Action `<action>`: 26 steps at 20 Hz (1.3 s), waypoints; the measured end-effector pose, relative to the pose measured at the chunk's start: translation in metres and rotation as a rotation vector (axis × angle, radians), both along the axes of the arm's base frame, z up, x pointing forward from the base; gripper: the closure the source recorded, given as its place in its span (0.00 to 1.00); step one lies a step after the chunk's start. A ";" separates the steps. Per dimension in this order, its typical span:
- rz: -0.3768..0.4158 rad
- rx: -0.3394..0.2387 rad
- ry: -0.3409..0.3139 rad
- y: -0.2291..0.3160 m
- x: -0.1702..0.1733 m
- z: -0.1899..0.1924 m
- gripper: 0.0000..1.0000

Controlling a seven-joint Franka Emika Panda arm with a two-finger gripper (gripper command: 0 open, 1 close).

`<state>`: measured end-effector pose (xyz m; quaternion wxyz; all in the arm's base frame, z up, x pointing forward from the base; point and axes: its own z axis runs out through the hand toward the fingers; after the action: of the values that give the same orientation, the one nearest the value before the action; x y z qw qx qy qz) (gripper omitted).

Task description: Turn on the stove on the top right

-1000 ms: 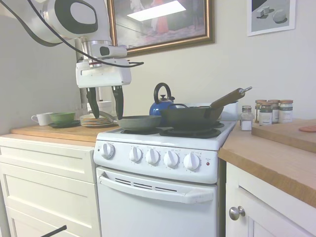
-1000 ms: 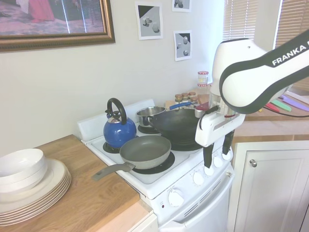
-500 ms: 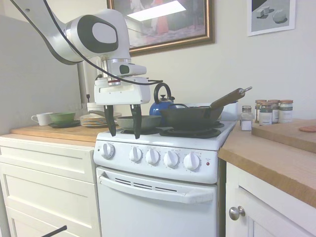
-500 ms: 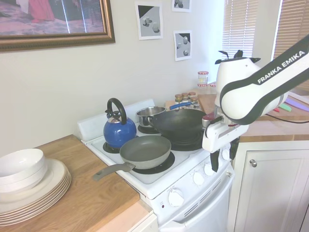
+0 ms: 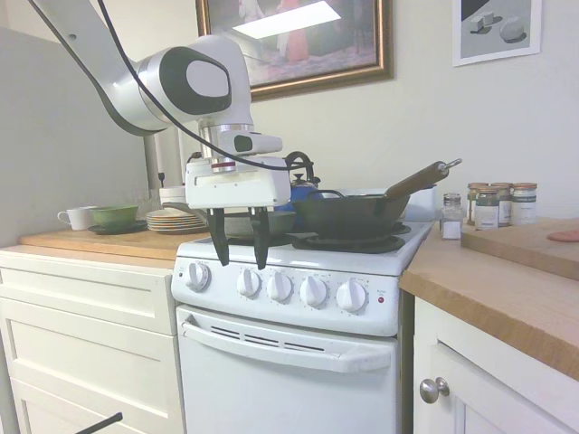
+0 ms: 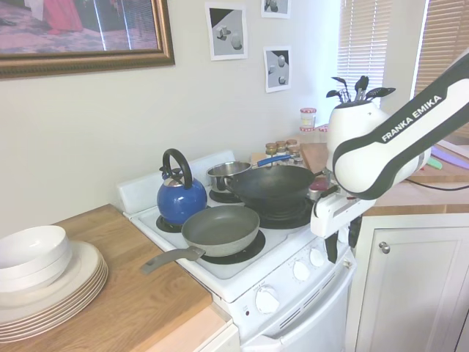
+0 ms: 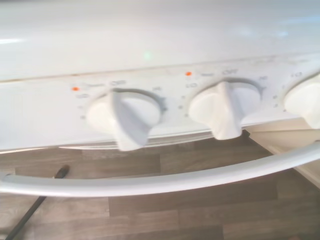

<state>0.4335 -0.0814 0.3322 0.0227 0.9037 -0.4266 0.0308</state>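
Where the white cabinet door with its round metal pull [image 5: 433,390] stands nearest in the first exterior view, the stove [image 5: 289,362] sits just beside it, set between two wooden countertop runs. Oven-door handle [image 5: 285,343]: white, horizontal, below the control panel. Knobs: five, round, white, in a row across the panel; small red indicator light [image 5: 381,299] at the row's right end. Wrist view: two knobs close up, one [image 7: 124,117] slightly blurred, the other [image 7: 225,109] beside it, a third partly cut off at the edge, the oven handle running across beneath them and wood floor [image 7: 150,215] behind.

Gripper [image 5: 242,260]: hangs over the panel's front edge, above the gap between the first knob [image 5: 197,276] and second knob [image 5: 249,282], touching neither; fingers [image 5: 220,247] spread apart, pointing down, holding nothing.

Cooktop items: grey frying pan [image 6: 220,228] on the front burner, dark wok [image 5: 348,215] with wooden handle, blue kettle [image 6: 180,196], small steel pot [image 6: 227,174] at the back.

Countertop, left run [image 5: 99,240]: stacked plates [image 5: 174,220], green bowl [image 5: 114,215], white cup [image 5: 78,218]. Countertop, right run [image 5: 507,298]: spice jars [image 5: 493,204] near the wall. Wall: gilt-framed painting [image 5: 298,41], small prints.
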 end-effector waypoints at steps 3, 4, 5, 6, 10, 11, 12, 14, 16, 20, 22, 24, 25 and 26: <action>-0.017 0.003 0.001 -0.008 0.002 -0.006 1.00; -0.022 0.003 0.000 -0.011 0.004 -0.006 1.00; -0.025 0.003 -0.001 -0.014 0.007 -0.006 1.00; -0.027 0.003 -0.002 -0.015 0.009 -0.006 1.00; -0.030 -0.001 -0.007 -0.019 0.015 -0.004 1.00; -0.031 -0.002 -0.007 -0.020 0.015 -0.004 1.00; -0.031 -0.003 -0.005 -0.021 0.015 -0.005 1.00; -0.032 -0.007 -0.002 -0.022 0.016 -0.006 1.00; -0.038 -0.010 0.001 -0.025 0.018 -0.009 1.00; -0.058 -0.017 -0.005 -0.036 0.022 -0.017 1.00; -0.066 -0.022 -0.007 -0.041 0.025 -0.020 1.00; -0.077 -0.026 -0.011 -0.046 0.029 -0.023 1.00; -0.082 -0.027 -0.014 -0.050 0.030 -0.024 1.00; -0.088 -0.028 -0.014 -0.053 0.030 -0.025 1.00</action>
<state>0.4635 -0.1345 0.3071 0.0334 0.8833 -0.4657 0.0421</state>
